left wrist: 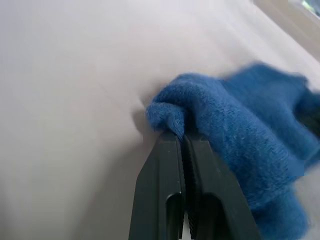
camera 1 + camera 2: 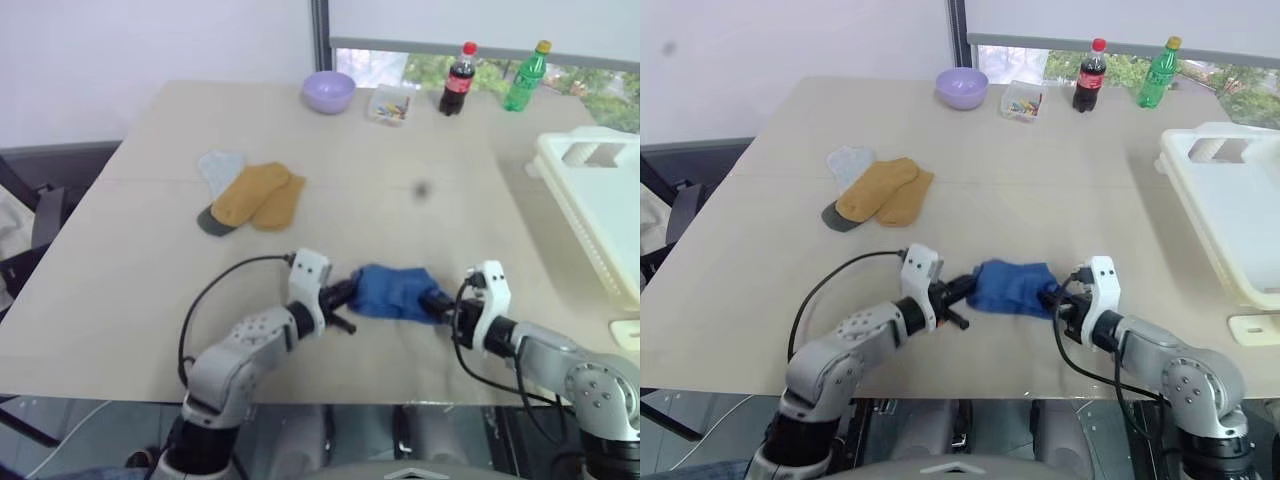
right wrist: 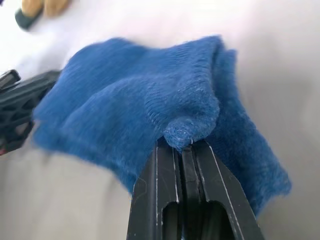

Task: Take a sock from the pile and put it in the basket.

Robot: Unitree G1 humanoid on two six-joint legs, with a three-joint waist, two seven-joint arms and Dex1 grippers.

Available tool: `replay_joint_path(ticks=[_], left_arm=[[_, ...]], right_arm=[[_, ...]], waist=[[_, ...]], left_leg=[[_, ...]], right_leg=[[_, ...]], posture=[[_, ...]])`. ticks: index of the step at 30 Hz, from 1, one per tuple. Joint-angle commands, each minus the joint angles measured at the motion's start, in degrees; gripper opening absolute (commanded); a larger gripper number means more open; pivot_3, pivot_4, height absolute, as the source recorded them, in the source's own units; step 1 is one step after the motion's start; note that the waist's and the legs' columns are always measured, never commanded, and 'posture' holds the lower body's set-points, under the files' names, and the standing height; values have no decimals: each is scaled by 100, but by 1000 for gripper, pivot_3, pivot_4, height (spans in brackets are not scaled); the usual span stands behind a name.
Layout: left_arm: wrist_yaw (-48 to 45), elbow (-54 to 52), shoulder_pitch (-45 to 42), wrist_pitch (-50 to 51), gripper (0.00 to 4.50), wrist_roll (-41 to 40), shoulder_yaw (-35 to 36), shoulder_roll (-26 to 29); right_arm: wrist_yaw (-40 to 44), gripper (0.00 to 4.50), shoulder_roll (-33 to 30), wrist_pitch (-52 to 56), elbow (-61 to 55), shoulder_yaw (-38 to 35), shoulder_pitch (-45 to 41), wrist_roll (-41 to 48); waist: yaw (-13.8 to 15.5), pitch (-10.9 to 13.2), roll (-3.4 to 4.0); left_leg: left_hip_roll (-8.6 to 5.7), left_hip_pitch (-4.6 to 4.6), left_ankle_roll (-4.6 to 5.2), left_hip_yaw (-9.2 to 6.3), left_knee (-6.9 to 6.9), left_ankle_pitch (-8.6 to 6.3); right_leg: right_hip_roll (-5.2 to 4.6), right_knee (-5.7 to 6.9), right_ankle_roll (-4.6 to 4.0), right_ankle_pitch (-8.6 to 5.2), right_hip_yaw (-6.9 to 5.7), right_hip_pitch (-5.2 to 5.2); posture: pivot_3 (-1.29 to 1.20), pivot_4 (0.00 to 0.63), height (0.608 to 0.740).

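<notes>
We pinch the blue sock (image 2: 393, 292) with both grippers, left gripper (image 2: 347, 297) and right gripper (image 2: 437, 302), jaws closed tight on it. It is out of the pile (image 2: 247, 194), but we still must carry it to the basket (image 2: 598, 205).

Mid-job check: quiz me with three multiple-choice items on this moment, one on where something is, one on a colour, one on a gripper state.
1. Where does the laundry basket stand?
A. at the table's right edge
B. beside the lilac bowl
C. at the left edge

2. What colour is the sock between the grippers?
A. mustard
B. royal blue
C. grey

3. How is the left gripper?
A. wide open
B. shut on the sock
C. shut on nothing

Key: 1 A, it sits at the right edge; 2 B, it is blue knit; 3 B, its fingers pinch a fold.
</notes>
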Motion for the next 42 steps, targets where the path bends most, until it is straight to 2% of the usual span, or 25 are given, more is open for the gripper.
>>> replay_joint_path(ticks=[1,6,10,13,19,25,30,42], left_arm=[[-99,296,-415,-423,62,136,139,-110],[-222,668,-782,-684,62,189,223,-214],[-333,571,-813,-459,62,-100,476,-225],[-378,145,-680,-96,62,-637,822,-243],[-216,-844,-220,671,62,-1297,1010,-57],[53,-1017,181,629,62,-1055,779,-48],[230,-723,165,281,62,-633,672,-112],[192,-477,150,-28,62,-263,359,-297]], right_arm=[[-301,0,196,-232,4,-273,-257,-52],[-165,0,185,-543,-158,-351,-369,-148],[343,0,-289,-607,-458,-220,-231,-196],[508,0,-600,-721,-517,-162,-143,-444],[549,0,-723,-703,-485,-219,-163,-532],[559,0,-753,-552,-382,-63,-250,-582],[616,0,-809,-384,-279,36,-274,-584],[544,0,-700,-300,14,4,-562,-769]], waist=[[1,1,2],[3,1,2],[0,4,7],[-3,6,8],[-10,7,8],[10,7,8],[3,7,9],[2,7,9]], left_leg=[[-1,-3,0,0,-1,0],[-4,-21,0,-7,-2,0],[-3,-25,1,-10,-3,0],[-1,-24,1,-16,-3,0],[1,-22,0,-24,-3,0],[0,-19,0,-24,-3,0],[-1,-18,0,-23,0,0],[-2,-19,0,-24,0,0]], right_leg=[[1,-2,0,0,0,-1],[8,-22,19,12,-2,-2],[12,-25,23,13,-3,-4],[15,-24,22,12,-8,-3],[16,-20,18,10,-12,-1],[16,-20,6,3,-12,1],[16,-20,5,3,-11,3],[18,-20,5,4,-10,2]], posture=[[0,150,729],[0,150,729],[0,150,729],[0,150,729],[0,150,729],[0,150,729],[0,150,729],[0,150,729]])
